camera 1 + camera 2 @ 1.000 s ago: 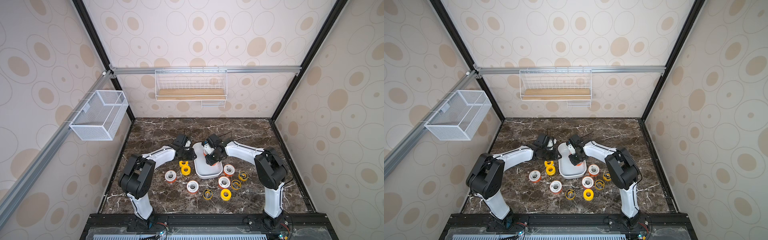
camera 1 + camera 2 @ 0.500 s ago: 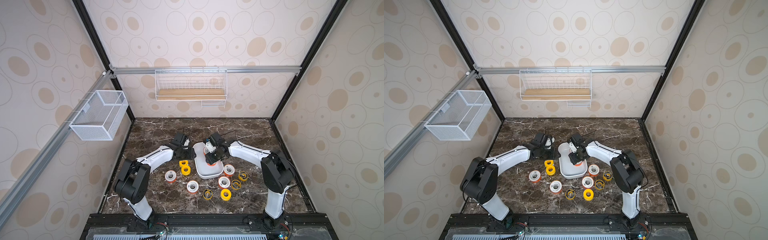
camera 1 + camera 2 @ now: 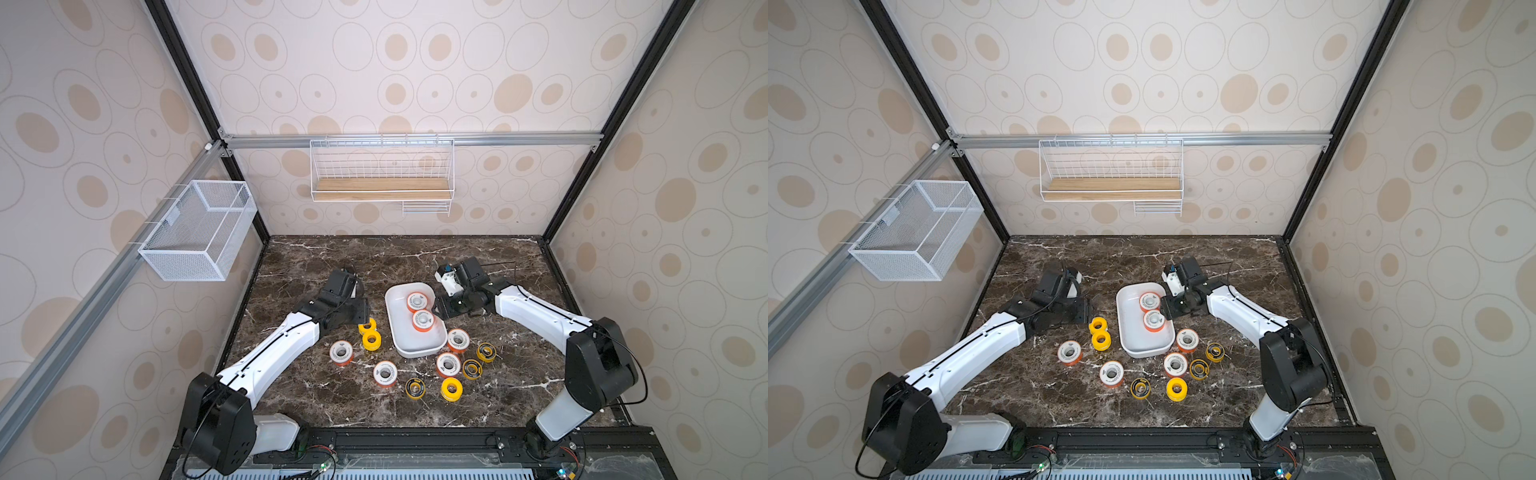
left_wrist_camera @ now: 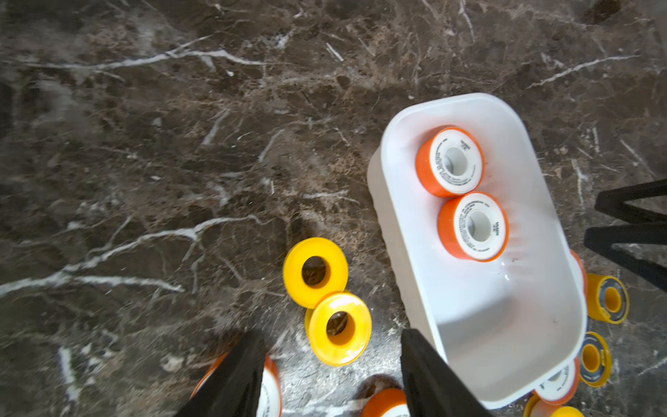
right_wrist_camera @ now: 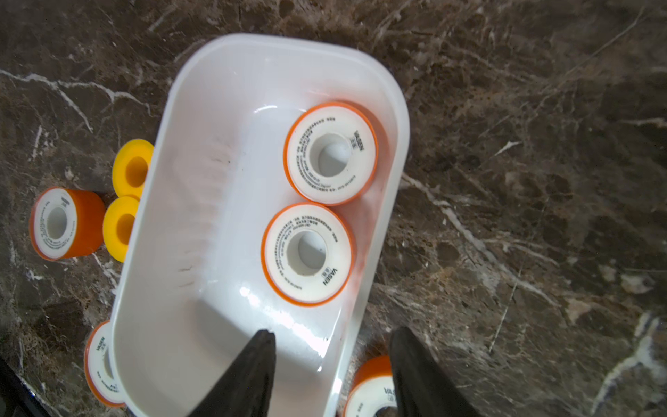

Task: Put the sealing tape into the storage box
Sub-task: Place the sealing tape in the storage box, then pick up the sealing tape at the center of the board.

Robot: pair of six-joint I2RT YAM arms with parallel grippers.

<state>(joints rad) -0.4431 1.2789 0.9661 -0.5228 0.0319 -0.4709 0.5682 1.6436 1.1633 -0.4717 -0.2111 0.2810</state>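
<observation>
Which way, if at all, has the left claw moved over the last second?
Yes: the left gripper has backed off from the storage box, toward its own arm's side.

My right gripper (image 5: 332, 331) is black, the storage box (image 5: 173, 180) white, two spools (image 5: 330, 153) orange with white faces, table (image 5: 541, 180) brown marble.

orange spool (image 5: 98, 364) half hidden, behind storage box (image 5: 202, 224)

A white mesh basket (image 3: 199, 230) hangs off the side wall's aluminium rail (image 3: 104, 291). On the back wall is a wire shelf (image 3: 381, 166) with a wooden base (image 3: 381, 190). Below spreads the dark veined marble tabletop (image 3: 399, 257), with spotted wallpaper (image 3: 415, 62) all round.
</observation>
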